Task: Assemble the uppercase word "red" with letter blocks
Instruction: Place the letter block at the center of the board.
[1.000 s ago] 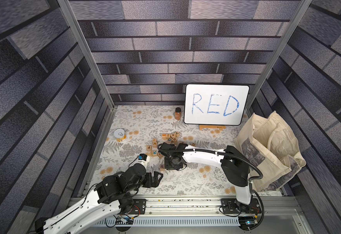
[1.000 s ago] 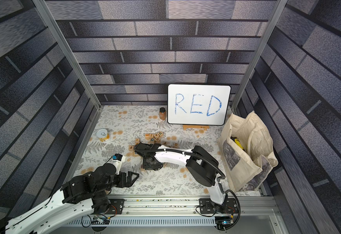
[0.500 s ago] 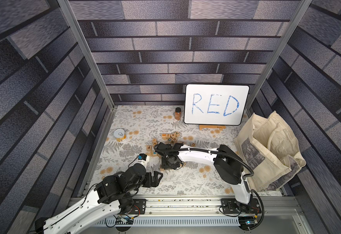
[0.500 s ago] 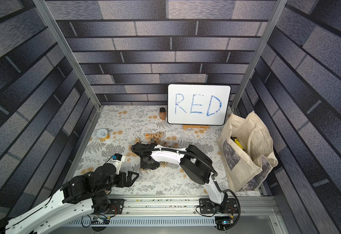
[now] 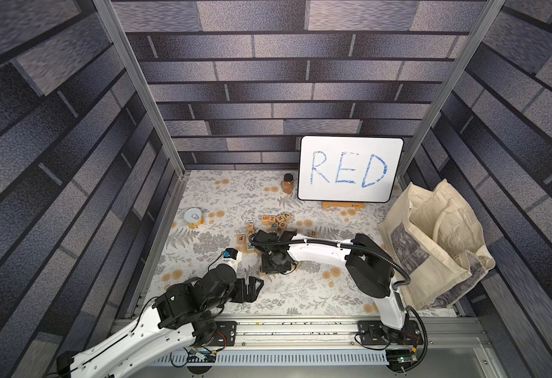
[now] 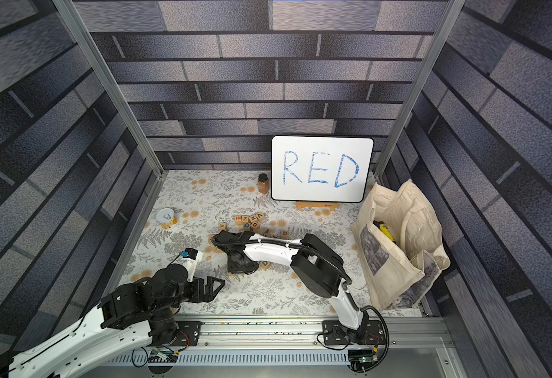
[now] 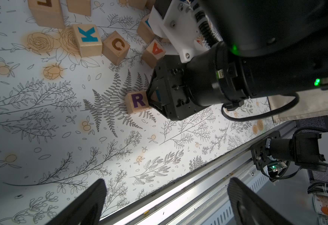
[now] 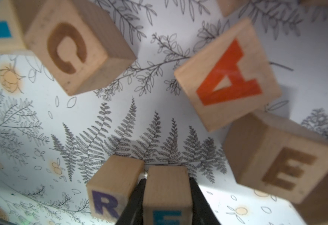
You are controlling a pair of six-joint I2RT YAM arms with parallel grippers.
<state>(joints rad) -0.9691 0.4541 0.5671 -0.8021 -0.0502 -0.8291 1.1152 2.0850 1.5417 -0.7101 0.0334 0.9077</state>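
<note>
My right gripper (image 8: pixel 166 181) is shut on the blue E letter block (image 8: pixel 166 196), held low over the floral mat. The dark-purple R block (image 8: pixel 114 187) stands right beside it, nearly touching one finger. In the left wrist view the R block (image 7: pixel 137 102) sits on the mat against the right gripper (image 7: pixel 155 97). In a top view a block with a green D (image 6: pixel 264 264) lies close beside the right gripper (image 6: pixel 240 265), partly under the arm. My left gripper (image 7: pixel 167 194) is open and empty near the mat's front edge, also seen in a top view (image 5: pixel 255 288).
Loose blocks K (image 7: pixel 87 39), C (image 8: pixel 75 44), A (image 8: pixel 227 74) and a brown E (image 8: pixel 283 161) lie just beyond the held block. More blocks (image 5: pixel 276 221) are piled mid-mat. The whiteboard (image 5: pixel 350 168), a jar (image 5: pixel 287 183), a tin (image 5: pixel 193 217) and a tote bag (image 5: pixel 431 245) stand around.
The right arm has swung left and a little toward the front, carrying its block closer to the R block. The left arm has stayed still and open.
</note>
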